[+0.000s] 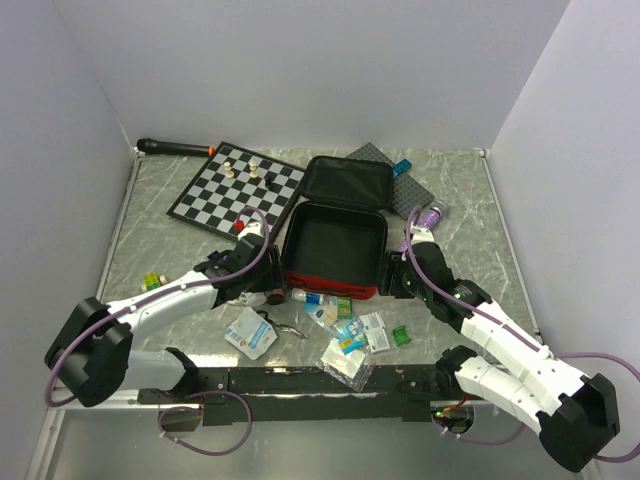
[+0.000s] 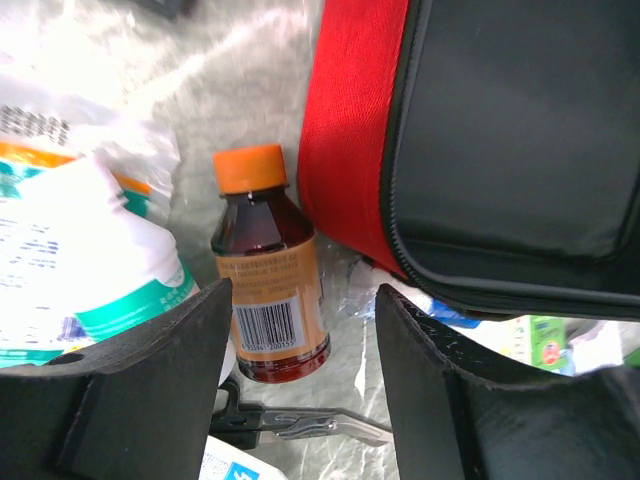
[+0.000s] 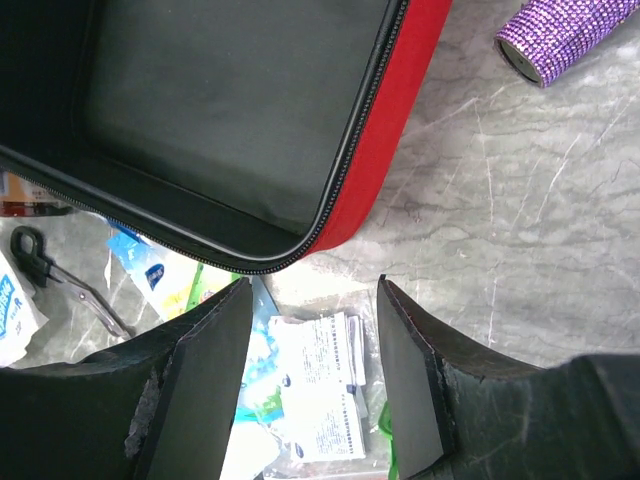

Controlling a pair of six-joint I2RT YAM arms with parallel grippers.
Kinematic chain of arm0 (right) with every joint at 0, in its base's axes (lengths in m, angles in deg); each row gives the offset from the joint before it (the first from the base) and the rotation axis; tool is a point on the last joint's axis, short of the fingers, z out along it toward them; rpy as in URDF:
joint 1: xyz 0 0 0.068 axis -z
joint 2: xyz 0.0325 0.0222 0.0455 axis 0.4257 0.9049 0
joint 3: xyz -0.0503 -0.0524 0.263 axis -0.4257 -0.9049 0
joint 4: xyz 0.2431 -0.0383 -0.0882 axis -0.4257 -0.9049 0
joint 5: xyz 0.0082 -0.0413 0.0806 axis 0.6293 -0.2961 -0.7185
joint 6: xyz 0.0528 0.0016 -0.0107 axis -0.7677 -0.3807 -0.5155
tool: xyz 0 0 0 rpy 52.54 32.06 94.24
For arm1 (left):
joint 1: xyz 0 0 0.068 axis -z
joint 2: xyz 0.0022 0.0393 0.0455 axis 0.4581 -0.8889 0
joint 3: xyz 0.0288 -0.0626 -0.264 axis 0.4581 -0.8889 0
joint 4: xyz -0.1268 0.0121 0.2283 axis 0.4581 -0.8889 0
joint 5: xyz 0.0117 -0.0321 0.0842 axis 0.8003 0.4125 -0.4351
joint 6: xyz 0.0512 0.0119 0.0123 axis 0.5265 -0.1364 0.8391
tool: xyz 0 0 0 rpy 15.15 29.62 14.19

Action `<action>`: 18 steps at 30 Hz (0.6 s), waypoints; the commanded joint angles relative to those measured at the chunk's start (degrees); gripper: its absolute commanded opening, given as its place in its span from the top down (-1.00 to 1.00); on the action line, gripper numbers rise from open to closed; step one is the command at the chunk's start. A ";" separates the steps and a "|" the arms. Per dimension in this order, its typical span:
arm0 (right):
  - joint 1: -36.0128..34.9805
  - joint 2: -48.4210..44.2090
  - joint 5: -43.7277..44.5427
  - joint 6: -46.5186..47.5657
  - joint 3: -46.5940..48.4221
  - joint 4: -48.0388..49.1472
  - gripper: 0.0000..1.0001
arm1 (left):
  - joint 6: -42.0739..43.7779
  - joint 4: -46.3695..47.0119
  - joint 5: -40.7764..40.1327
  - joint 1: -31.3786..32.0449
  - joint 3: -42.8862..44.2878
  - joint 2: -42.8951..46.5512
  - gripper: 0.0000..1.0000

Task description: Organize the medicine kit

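The medicine kit (image 1: pixel 330 283) lies open mid-table, a red zip case with black lining and its lid (image 1: pixel 346 182) folded back; nothing shows inside it. My left gripper (image 1: pixel 258 285) hangs at its front left corner, open. In the left wrist view the left gripper (image 2: pixel 305 330) stands over the lower end of a brown bottle (image 2: pixel 265 270) with an orange cap, lying beside the red wall (image 2: pixel 350 130). My right gripper (image 1: pixel 395 275) is at the case's front right corner. Seen from its own wrist, the right gripper (image 3: pixel 312 330) is open above a white leaflet packet (image 3: pixel 320 390).
Loose packets (image 1: pixel 350 335), a white pouch (image 1: pixel 250 332) and small scissors (image 2: pixel 300 425) lie in front of the case. A chessboard (image 1: pixel 235 185) with pieces sits at the back left. A purple glitter roll (image 3: pixel 565 35) lies right of the case, and a grey plate (image 1: pixel 395 165) behind it.
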 commanded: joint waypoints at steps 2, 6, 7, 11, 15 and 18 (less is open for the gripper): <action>-0.42 -0.59 -0.67 -0.25 -0.16 2.12 -0.19 | -0.05 0.70 0.01 0.96 0.00 -2.30 -0.28; -0.42 0.29 -0.50 -0.16 -0.08 2.21 -0.18 | -0.48 0.18 -0.61 1.14 0.08 -5.29 -0.26; -0.42 0.37 -0.50 -0.16 -0.08 2.21 -0.19 | -0.57 0.18 -0.70 1.31 0.08 -6.08 -0.26; -0.51 0.20 -0.50 -0.25 -0.43 2.38 -0.18 | -0.66 0.71 -1.14 1.58 0.08 -8.63 -0.25; -0.42 -0.24 -0.15 -0.51 -0.34 2.03 -0.18 | -0.75 0.35 -3.07 2.81 0.52 -9.60 -0.17; -0.42 -0.68 0.12 -0.51 -0.17 1.68 -0.18 | -0.40 0.35 -3.68 3.07 0.35 -7.59 -0.05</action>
